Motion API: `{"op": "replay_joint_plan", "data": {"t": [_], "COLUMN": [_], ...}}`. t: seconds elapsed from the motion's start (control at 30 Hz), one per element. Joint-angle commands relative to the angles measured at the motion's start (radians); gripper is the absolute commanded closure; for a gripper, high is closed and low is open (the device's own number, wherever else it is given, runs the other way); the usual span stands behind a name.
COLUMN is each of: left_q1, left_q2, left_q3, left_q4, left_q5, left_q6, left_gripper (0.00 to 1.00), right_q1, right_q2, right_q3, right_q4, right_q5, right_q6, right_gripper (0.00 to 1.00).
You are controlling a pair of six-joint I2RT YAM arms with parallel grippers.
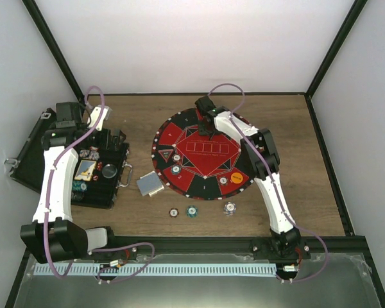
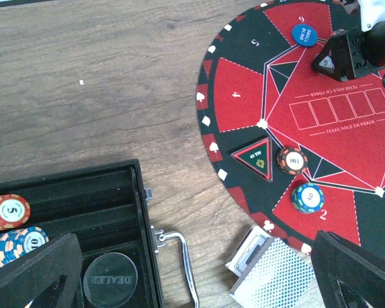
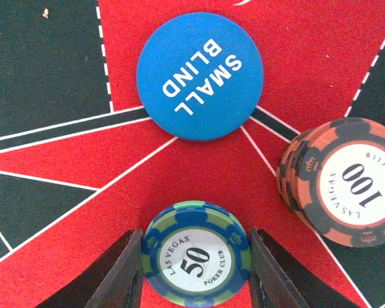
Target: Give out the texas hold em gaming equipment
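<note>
Tabletop [image 1: 295, 128]: brown wood-grain boards, extending on all sides of the right claw [image 1: 209, 133]. Grain and knots are plain in the left wrist view.

Back wall [image 1: 199, 38]: flat white panel, beyond the claw, unmarked.

Side walls: white, one well to the claw's left [image 1: 13, 77], one to its right [image 1: 372, 128].

Black frame struts [image 1: 51, 48] run along the wall joints.

Behind the claw, at the table's near edge: black rail [image 1: 205, 244], white slotted cable duct [image 1: 179, 270], grey metal sheet [image 1: 179, 292].

Lighting: even, with faint shadows.
</note>
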Motion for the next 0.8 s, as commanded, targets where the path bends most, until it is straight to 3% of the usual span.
{"op": "replay_joint_plan", "data": {"t": [0.0,0.2,0.4,0.63,0.77], "left_q1": [0.007,0.007,0.007,0.007,0.007], "left_q2": [0.006,0.005,-0.005,-0.016,-0.028], "left_q3": [0.024,0.028,0.026,0.032,0.021], "left_q4": [0.017,0.012,0.002,-0.005,-0.001], "left_q5": [-0.001,0.001,0.020,0.029,0.030], "left_q6": [-0.004,0.002,-0.002,-0.001,0.002], "left_gripper": [0.00,0.00,0.00,0.00,0.00], "right_q1": [-0.003,-0.002,0.018,0.117,0.243], "right_q2": [0.033,0.008,-0.150,-0.502,-0.691], "right_q3": [0.060,0.059,-0.043,-0.412,-0.621], "right_q4": [0.010,-0.010,0.004,0.097,0.109], "right_q5": [0.008,-0.007,0.007,0.014,0.005], "right_q6": [0.000,0.012,0.023,0.058,0.101], "right_gripper": [0.76,0.42,0.36,0.35,0.32]}}
